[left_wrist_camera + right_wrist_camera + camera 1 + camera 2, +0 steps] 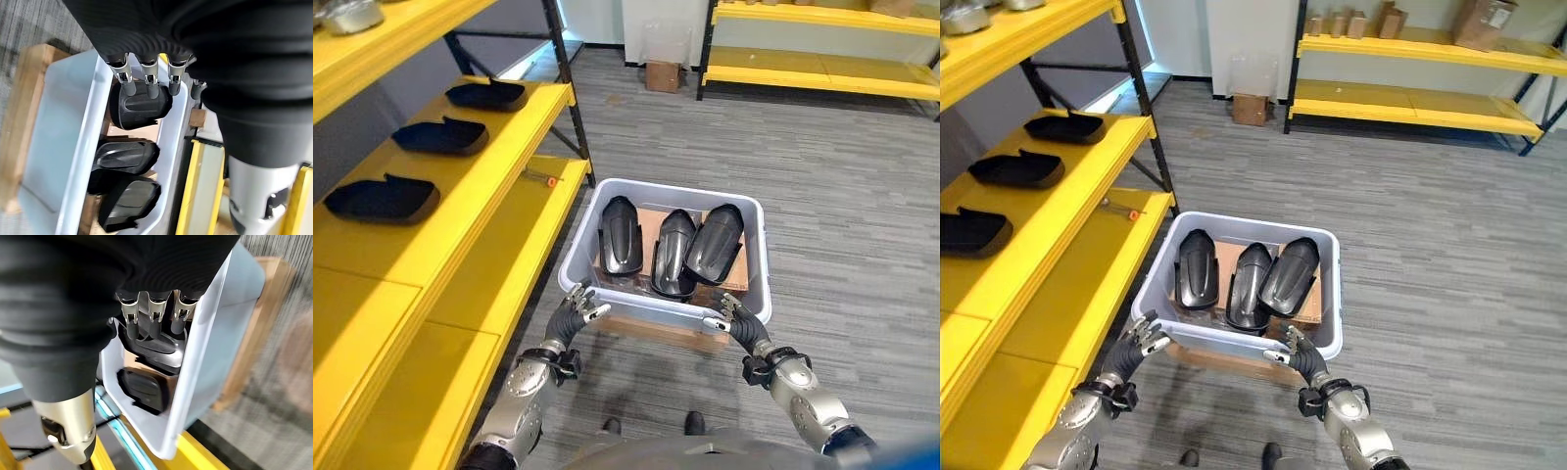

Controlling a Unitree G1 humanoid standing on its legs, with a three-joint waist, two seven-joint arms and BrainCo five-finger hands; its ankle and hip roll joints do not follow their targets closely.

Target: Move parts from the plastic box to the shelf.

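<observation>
Flanking plastic box (756,257): both hands (579,311), relaxed.

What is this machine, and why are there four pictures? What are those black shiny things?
It is a walking robot with two arms. Two pictures come from cameras in its head, looking down; the other two sit on its wrists. On a wooden support stands a grey plastic box with three black parts inside. More black parts lie on the yellow shelf. The left hand and right hand are near the box's front rim, fingers relaxed, holding nothing.
</observation>
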